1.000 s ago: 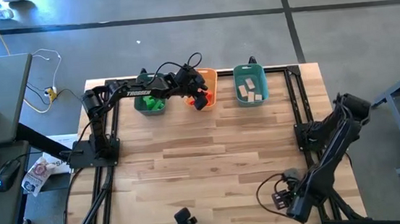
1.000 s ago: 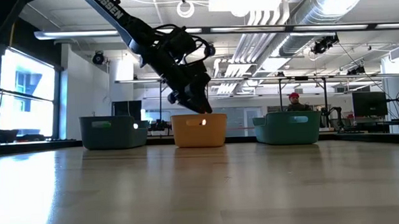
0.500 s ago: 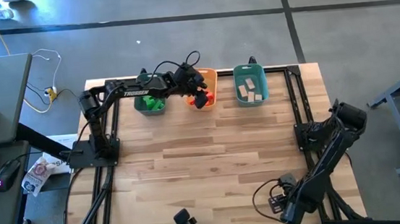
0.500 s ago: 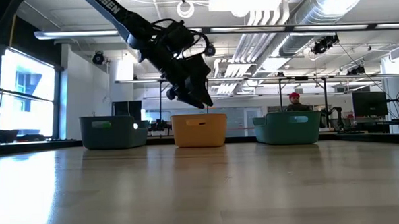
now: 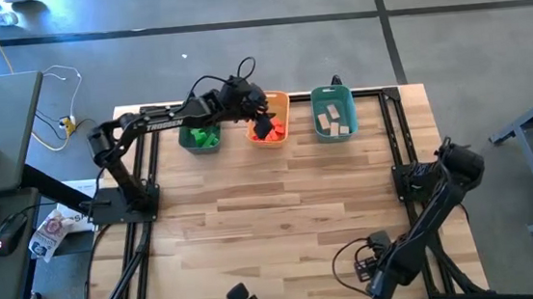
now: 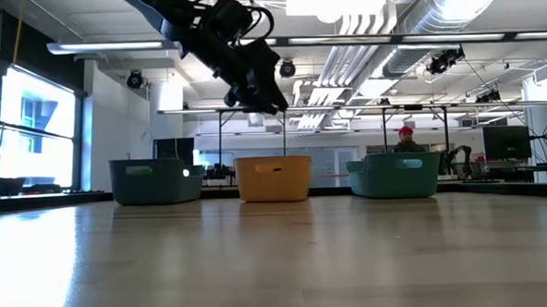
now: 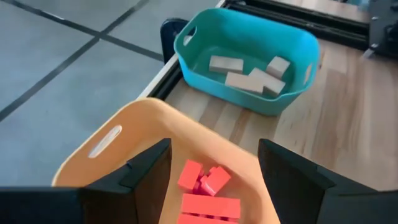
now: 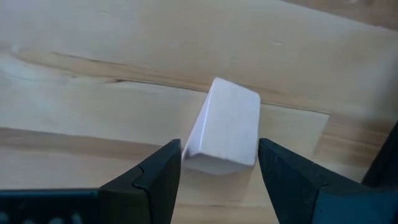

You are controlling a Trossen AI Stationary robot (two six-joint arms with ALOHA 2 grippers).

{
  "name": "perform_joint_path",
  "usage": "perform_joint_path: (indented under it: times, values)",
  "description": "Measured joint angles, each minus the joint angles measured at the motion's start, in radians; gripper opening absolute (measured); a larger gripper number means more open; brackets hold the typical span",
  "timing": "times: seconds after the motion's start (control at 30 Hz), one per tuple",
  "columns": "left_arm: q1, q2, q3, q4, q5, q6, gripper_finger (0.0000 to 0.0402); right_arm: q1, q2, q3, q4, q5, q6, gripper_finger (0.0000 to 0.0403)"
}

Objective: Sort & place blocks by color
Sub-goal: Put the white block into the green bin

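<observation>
Three bins stand in a row along the far edge of the bench (image 5: pixel 281 206). The left teal bin (image 5: pixel 186 140) holds the green blocks (image 5: pixel 205 136), the orange bin (image 5: pixel 268 120) in the middle holds the red-orange blocks (image 7: pixel 208 190), and the right teal bin (image 5: pixel 333 113) holds the pale tan blocks (image 7: pixel 249 73).

The left gripper (image 5: pixel 262 123) hangs above the orange bin, well clear of its rim in the low view. Its fingers (image 7: pixel 146 177) stand apart with nothing between them, and the red-orange blocks lie loose in the bin below.

The right gripper (image 5: pixel 379 277) is low at the near right corner of the bench. In its wrist view a pale wooden block (image 8: pixel 225 124) stands between its two fingers (image 8: pixel 155 177), with bench wood under it. The fingers flank the block closely, but whether they press on it or stand just clear cannot be told
</observation>
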Motion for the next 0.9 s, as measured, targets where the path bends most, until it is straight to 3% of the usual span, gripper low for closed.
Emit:
perform_joint_path:
  times: [0.2,0.47,0.9]
  values:
    - [-0.029,-0.049,0.000,-0.065,0.003,0.000,0.0223,-0.003,0.017,0.000,0.002,0.002,0.000,0.0191]
    - [-0.097,-0.064,0.001,-0.225,0.003,0.083,0.0225,-0.004,0.017,0.001,0.001,0.002,0.000,0.0109]
    - [-0.170,-0.064,0.001,-0.297,0.003,0.122,0.0224,-0.003,0.018,0.019,0.027,0.080,-0.031,0.0108]
